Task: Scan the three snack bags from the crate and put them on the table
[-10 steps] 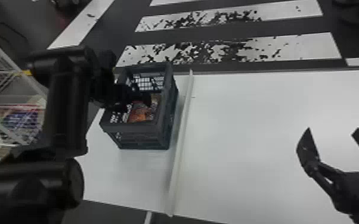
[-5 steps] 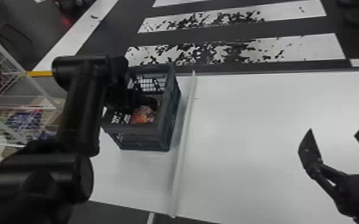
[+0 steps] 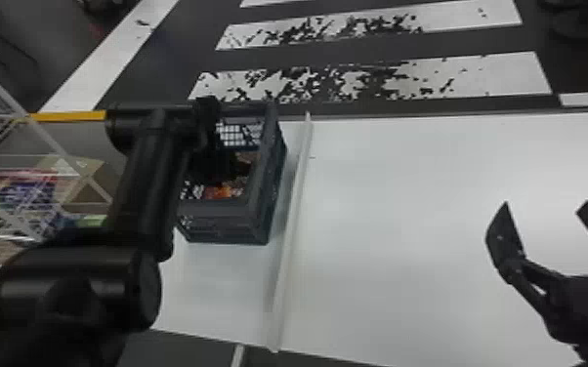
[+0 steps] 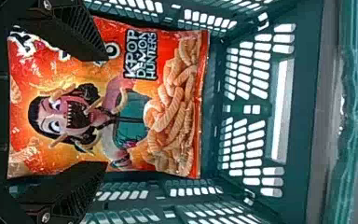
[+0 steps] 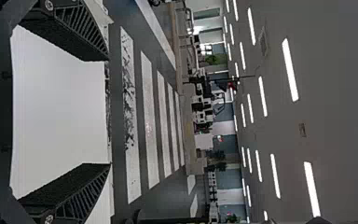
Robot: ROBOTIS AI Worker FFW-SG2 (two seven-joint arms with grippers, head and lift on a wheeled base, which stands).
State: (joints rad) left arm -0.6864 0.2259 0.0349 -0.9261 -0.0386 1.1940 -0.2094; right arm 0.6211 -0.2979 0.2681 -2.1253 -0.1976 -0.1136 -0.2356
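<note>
Your orange-and-red snack bag (image 4: 168, 102) lies inside the crate (image 3: 217, 210) on the counter (image 3: 405, 219), beneath your left gripper (image 3: 232, 168), whose fingers are spread apart over it. Compared with a second ago, your left arm (image 3: 149, 180) has swung to the right and covers more of the crate's left side, while your right gripper (image 3: 546, 202) waits above the counter, also spread.

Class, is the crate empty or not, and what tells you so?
Not empty: an orange snack bag lies inside the crate, with the slotted walls rising around it.
</note>
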